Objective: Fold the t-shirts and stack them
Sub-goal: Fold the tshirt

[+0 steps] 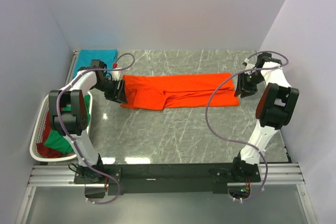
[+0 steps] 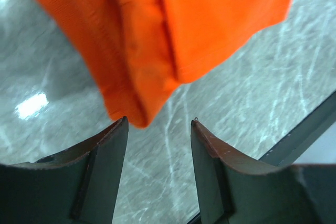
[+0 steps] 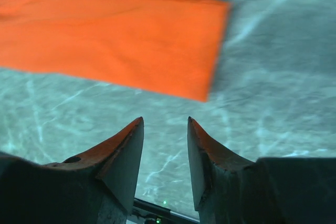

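Orange t-shirt (image 2: pixel 210 19) just beyond your left gripper (image 2: pixel 159 121); its jaws stand parted, gripping nothing; your right gripper (image 3: pixel 165 120) is likewise apart and empty, a cloth corner ahead of it; the shirt stretches as a long band across the middle of the top view, sides folded in; crosswise fold looks next, I'd say; you'll want a clean pinch on one end, then carry it over.

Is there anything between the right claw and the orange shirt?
Only bare marbled table separates the right gripper from the orange shirt, as the right wrist view shows.
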{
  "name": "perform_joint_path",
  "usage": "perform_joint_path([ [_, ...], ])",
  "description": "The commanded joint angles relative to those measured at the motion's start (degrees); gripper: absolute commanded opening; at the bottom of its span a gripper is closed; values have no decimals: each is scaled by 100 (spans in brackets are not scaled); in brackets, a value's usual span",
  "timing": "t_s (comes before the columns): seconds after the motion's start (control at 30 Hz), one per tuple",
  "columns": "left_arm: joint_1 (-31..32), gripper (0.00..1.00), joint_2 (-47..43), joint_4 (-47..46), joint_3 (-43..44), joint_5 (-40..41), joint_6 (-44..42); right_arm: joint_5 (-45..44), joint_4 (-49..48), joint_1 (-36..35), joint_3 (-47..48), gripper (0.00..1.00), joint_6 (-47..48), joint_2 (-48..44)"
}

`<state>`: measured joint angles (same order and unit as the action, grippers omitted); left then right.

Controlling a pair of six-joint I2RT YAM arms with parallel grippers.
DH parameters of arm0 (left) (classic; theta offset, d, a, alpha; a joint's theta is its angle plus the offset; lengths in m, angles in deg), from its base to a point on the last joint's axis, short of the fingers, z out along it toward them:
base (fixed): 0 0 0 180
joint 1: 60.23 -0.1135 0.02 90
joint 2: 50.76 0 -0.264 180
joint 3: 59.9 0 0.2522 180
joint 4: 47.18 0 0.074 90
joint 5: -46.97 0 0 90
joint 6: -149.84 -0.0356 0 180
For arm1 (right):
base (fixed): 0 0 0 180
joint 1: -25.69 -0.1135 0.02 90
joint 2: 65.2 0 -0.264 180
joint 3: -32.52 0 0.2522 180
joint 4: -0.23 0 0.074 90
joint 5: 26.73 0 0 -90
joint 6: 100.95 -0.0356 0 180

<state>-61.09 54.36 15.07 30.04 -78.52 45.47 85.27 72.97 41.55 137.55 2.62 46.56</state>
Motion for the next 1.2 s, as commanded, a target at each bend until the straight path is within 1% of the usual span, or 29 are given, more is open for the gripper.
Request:
perform_joint_path([
  [0.0,-72,57,-88,-41,-33,278,-128,-547,140,75,427,48,33,415],
  [0.07,-89,57,-88,-59,-60,366,-153,-582,96,110,497,49,-64,592],
  [0.1,-98,58,-88,-68,-77,393,-145,-591,44,111,515,53,-82,627],
  [0.13,-98,60,-80,-68,-103,411,-145,-574,35,111,533,54,-134,705],
  [0.47,-98,62,105,-14,-77,121,-198,-653,-159,102,392,53,-170,987],
  [0.63,-81,61,360,-68,115,-64,-84,-486,-106,102,392,46,-143,1031],
  [0.87,-37,55,580,-59,309,-204,-13,-354,-18,102,506,43,-161,1084],
  [1.0,7,54,615,-50,283,-240,-13,-328,69,102,568,40,-135,1189],
  [1.03,-1,54,624,-41,274,-248,-22,-328,87,102,577,38,-135,1190],
  [1.17,-2,46,624,11,248,-292,-48,-293,166,102,638,27,-56,1225],
])
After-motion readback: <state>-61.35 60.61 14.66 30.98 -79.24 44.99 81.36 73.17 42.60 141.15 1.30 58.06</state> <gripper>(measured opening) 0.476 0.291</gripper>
